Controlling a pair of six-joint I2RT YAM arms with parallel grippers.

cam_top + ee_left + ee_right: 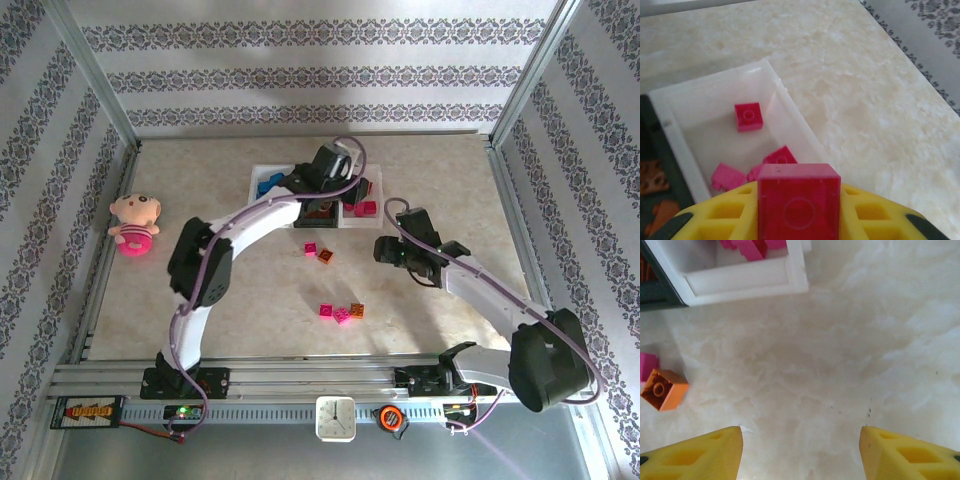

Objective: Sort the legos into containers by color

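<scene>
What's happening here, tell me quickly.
The left claw is shut on a magenta brick at the white bin holding other pink bricks. The right claw hangs open over the table near an orange brick. Several loose bricks lie on the table, unsorted.

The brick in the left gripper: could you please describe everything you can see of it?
The magenta brick is a small, glossy plastic block with a faint round ring on its facing side. It sits squarely between the left gripper's yellow fingers, which are shut on it, close to the white bin holding other pink bricks.
</scene>
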